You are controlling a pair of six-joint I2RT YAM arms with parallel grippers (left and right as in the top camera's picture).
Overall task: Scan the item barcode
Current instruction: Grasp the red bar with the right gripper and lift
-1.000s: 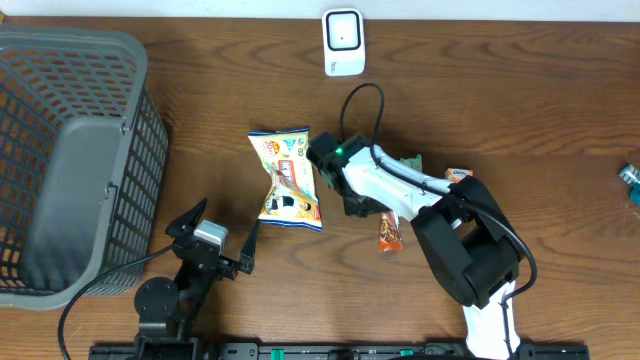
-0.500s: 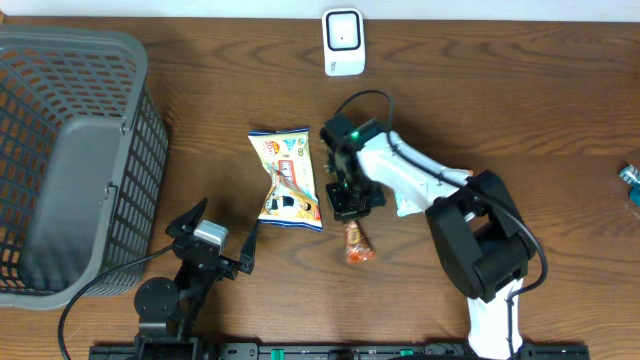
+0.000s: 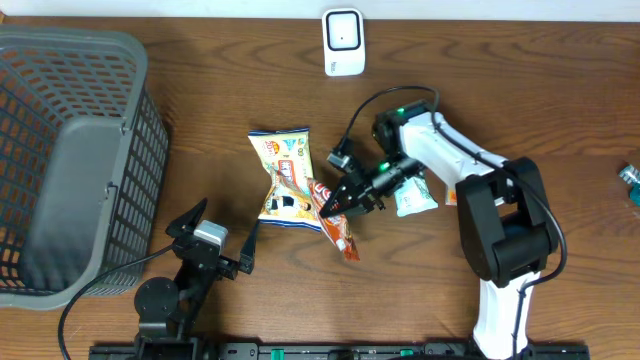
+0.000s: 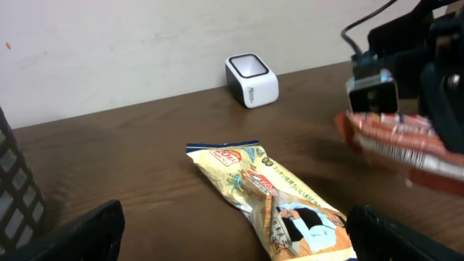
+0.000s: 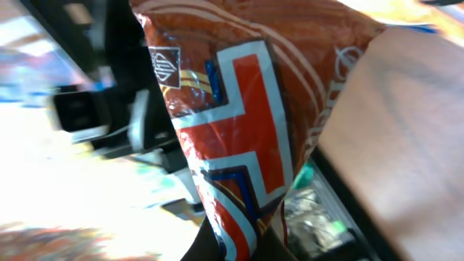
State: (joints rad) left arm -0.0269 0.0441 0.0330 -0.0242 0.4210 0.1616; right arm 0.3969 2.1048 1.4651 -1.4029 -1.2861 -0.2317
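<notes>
We see the right gripper [image 3: 330, 204] clenched on the upper end of a red-orange foil snack packet [image 3: 341, 233]. The packet hangs tilted from the fingers, its lower end pointing towards the near edge of the brown wooden table [image 3: 520, 90]. In the left wrist view it is off the wood, with a strip of fine dark lines along its lower edge. From overhead, it overlaps the lower right corner of a yellow crinkled snack bag [image 3: 285, 178] that lies flat.

The white box-shaped barcode scanner [image 3: 343, 41] stands at the far edge of the table, well apart from the packet. In the right wrist view the packet fills only the middle, so close that little else reads. A pale teal-and-white packet [image 3: 413, 196] lies just beside the right arm.

The left gripper [image 3: 222, 232] sits released near the front edge, jaws spread wide and empty, between the yellow bag and a grey plastic mesh basket [image 3: 140, 120].
</notes>
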